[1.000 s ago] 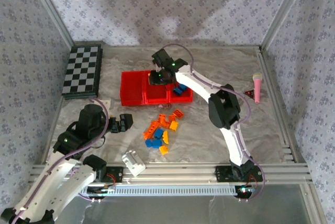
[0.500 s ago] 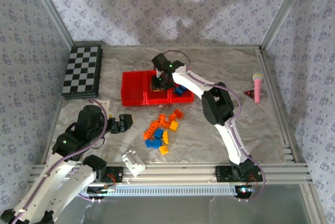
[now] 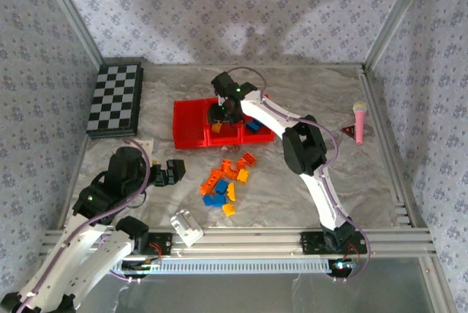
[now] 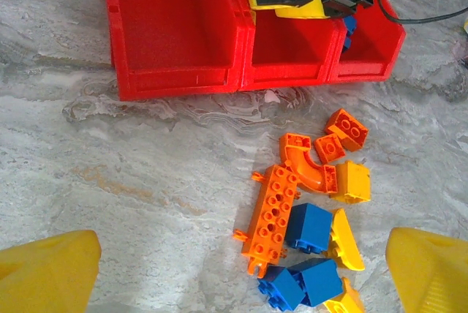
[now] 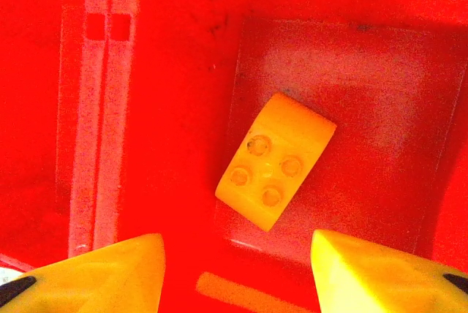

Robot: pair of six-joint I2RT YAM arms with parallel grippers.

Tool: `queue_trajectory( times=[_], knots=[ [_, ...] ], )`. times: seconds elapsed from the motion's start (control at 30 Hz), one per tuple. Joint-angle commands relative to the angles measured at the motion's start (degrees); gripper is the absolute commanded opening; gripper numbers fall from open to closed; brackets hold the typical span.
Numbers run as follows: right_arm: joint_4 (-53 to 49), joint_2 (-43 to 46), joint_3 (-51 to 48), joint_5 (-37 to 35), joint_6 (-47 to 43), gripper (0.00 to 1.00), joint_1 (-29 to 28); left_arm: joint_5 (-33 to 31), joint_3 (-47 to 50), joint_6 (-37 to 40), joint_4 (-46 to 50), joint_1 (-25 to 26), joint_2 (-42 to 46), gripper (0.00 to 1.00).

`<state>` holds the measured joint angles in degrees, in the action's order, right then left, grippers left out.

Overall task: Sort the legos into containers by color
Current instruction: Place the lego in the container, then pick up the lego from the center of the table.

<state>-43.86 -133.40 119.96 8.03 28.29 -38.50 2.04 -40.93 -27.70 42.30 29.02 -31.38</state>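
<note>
The containers (image 3: 189, 129) are three red bins joined in a row at the table's middle back. My right gripper (image 3: 223, 112) hangs over the middle bin, open, with nothing between its fingers. Below it a yellow brick (image 5: 274, 159) lies loose, studs up, on that bin's floor (image 5: 365, 72). A blue brick (image 3: 252, 126) lies in the right bin. The other legos (image 3: 227, 185), orange, yellow and blue, lie in a loose pile in front of the bins. My left gripper (image 3: 172, 172) stands open, left of the pile. In the left wrist view its fingers (image 4: 47, 273) flank a long orange brick (image 4: 274, 214) and blue bricks (image 4: 307, 227).
A black-and-white checkered board (image 3: 115, 99) lies at the back left. A white blocky object (image 3: 186, 227) sits near the front rail. A pink toy (image 3: 360, 119) and a small red piece (image 3: 348, 132) lie at the right. Patterned walls and metal posts enclose the table.
My right gripper has moved lower over the middle bin and opened, and the yellow brick now lies on the bin floor. The bins have slid slightly right. The left arm has not moved.
</note>
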Motion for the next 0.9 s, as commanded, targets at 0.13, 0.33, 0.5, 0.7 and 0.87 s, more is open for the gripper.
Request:
queue_trajectory(
  times=[0.13,0.33,0.5,0.7,0.87],
  knots=[
    [-4.45,5.39,4.84,-2.21,0.69,0.57,-2.06,0.86,-0.64,-0.09,0.67,0.43,0.5,1.0],
    [-3.5,12.47,0.45,-4.7,0.78,0.58,-2.79,7.52,-1.5,1.0,0.55,0.42,-2.11,1.0],
    [-1.05,20.95,-10.29,-4.9,0.69,0.61,-2.82,14.9,-2.11,2.51,-0.09,1.49,-7.25,1.0],
    [3.07,32.77,-27.54,-8.37,1.7,0.65,-2.83,17.69,-2.49,3.09,-0.03,5.67,-13.11,1.0],
    [1.99,38.46,-38.0,-9.84,-0.77,0.66,-2.98,13.96,-2.29,2.39,0.3,8.92,-16.01,1.0]
  ],
)
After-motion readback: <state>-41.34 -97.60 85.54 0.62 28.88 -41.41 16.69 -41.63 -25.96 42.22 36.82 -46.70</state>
